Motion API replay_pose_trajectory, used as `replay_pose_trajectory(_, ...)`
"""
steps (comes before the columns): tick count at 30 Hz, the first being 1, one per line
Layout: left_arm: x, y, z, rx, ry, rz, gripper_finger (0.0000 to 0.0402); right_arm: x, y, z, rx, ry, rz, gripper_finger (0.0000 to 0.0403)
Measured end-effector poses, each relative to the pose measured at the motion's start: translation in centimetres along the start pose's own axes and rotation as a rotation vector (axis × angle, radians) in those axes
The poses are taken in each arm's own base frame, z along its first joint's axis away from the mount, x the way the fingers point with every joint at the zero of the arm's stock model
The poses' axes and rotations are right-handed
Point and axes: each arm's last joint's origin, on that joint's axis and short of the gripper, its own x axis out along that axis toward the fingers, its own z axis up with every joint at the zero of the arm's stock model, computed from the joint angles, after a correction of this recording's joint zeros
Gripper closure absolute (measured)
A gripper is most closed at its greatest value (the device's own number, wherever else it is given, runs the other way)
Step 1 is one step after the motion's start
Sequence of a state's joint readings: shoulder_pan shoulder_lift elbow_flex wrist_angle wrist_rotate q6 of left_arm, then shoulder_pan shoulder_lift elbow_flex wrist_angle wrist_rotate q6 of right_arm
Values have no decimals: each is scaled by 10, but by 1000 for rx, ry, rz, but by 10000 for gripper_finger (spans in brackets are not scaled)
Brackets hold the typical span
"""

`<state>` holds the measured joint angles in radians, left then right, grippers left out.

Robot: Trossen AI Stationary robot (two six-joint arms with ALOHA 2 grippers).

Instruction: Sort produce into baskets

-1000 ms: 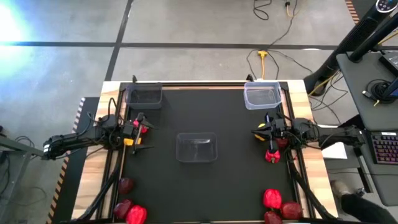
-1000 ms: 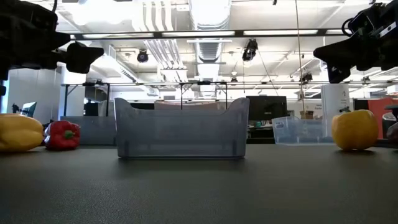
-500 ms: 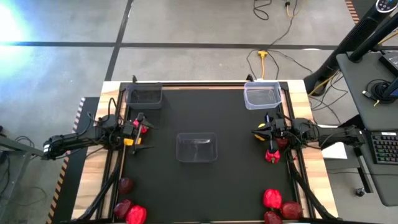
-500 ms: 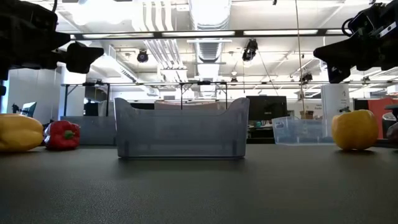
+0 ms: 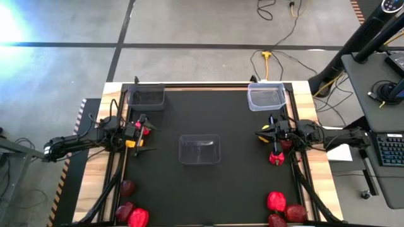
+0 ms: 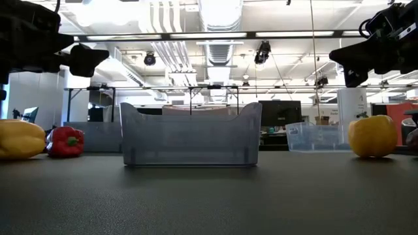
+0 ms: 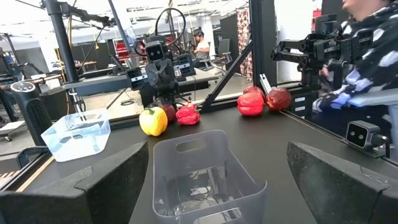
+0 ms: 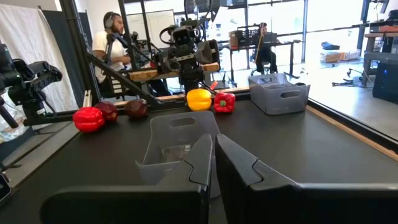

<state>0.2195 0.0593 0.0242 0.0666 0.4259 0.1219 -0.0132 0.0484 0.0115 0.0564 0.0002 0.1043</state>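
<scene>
My left gripper hovers open at the table's left side, next to a yellow bell pepper and a red bell pepper. My right gripper hovers shut at the right side, near a yellow pepper, a maroon fruit and a red pepper. Both point at the clear basket at the table's middle. The dark smoky basket stands at the far left and the whitish-rimmed basket at the far right. All produce rests on the black mat.
Two maroon fruits and a red pepper lie at the near left corner. A red pepper and maroon fruits lie at the near right corner. People show in the room beyond the table.
</scene>
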Motion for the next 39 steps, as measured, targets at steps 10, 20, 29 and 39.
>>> replay_pose_trajectory(10,0,0,0,0,0,0,38,0,0,0,0,0,0,390)
replay_pose_trajectory(20,0,0,0,0,0,0,38,0,0,0,0,0,0,390)
replay_pose_trajectory(29,0,0,0,0,0,0,38,0,0,0,-93,-1,-8,390)
replay_pose_trajectory(39,0,0,0,0,0,0,38,-1,-3,11,-801,-70,-159,390)
